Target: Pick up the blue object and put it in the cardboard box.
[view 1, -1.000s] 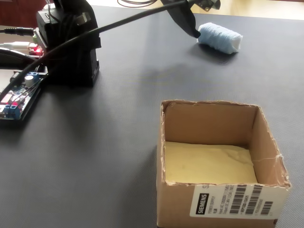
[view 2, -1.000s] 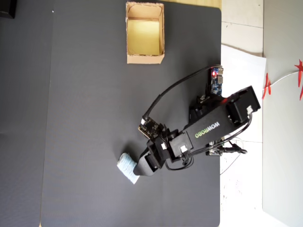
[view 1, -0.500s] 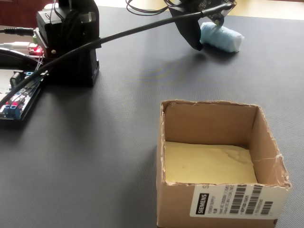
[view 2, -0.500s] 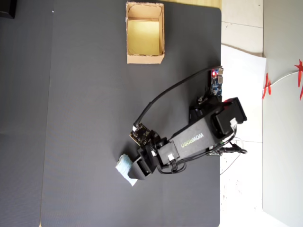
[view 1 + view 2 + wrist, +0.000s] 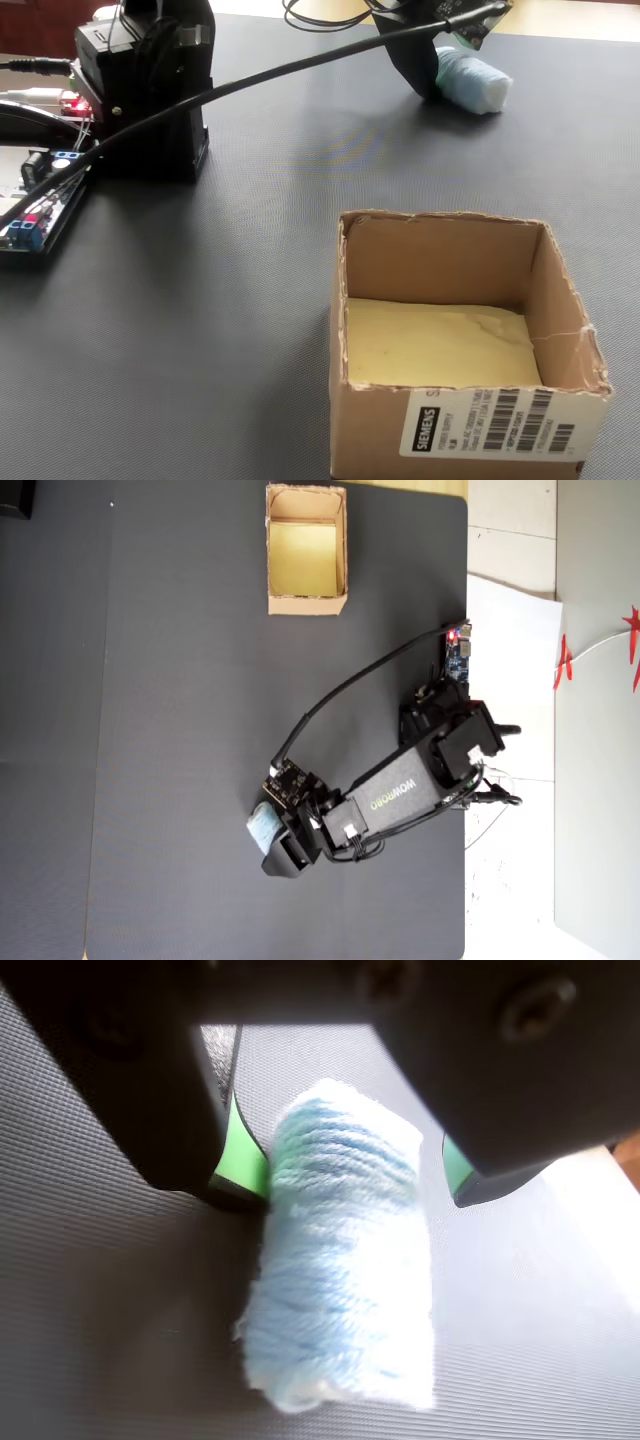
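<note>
Bare dark mat (image 5: 180, 730) lies open between the arm (image 5: 400, 785) and the cardboard box (image 5: 306, 602). The box's top is open. A circuit board (image 5: 457, 652) sits at the mat's right edge in the overhead view.

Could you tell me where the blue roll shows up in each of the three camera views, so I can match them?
Wrist view: the blue object fills the centre, lying on the mat between the two green-padded jaws.
Fixed view: top right, partly behind the gripper.
Overhead view: lower centre-left, mostly covered by the arm; only its end shows.
Shared landmark: the gripper itself straddles the roll in all three; the cardboard box appears in the fixed and overhead views only.
</note>
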Controlling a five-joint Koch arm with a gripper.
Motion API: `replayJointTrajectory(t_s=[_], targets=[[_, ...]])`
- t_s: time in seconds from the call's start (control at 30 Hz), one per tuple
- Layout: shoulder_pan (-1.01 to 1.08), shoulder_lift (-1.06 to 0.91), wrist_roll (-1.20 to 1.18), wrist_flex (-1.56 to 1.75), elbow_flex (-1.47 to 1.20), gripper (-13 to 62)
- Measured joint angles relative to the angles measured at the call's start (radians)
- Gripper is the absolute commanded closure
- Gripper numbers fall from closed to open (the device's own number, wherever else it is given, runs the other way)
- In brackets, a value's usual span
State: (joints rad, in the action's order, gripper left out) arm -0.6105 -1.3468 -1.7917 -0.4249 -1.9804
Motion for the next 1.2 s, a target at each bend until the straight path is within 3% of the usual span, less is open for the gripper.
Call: replayJointTrajectory(t_s=[0.1, 0.17, 0.23, 0.3, 0.67, 0.9, 1.0, 1.2], targets=[[-0.005, 0.015, 0.054, 0.049, 0.009, 33.8], [-0.005, 0.018, 0.061, 0.077, 0.006, 46.0], [-0.006, 0.014, 0.107, 0.155, -0.025, 53.7], [-0.008, 0.005, 0.152, 0.29, -0.067, 54.4], [0.018, -0.135, 0.167, 0.354, -0.213, 54.4], [0.083, -0.345, 0.172, 0.403, -0.387, 54.3], [0.235, -0.497, 0.17, 0.422, -0.459, 54.3], [0.327, -0.638, 0.192, 0.426, -0.555, 54.3]])
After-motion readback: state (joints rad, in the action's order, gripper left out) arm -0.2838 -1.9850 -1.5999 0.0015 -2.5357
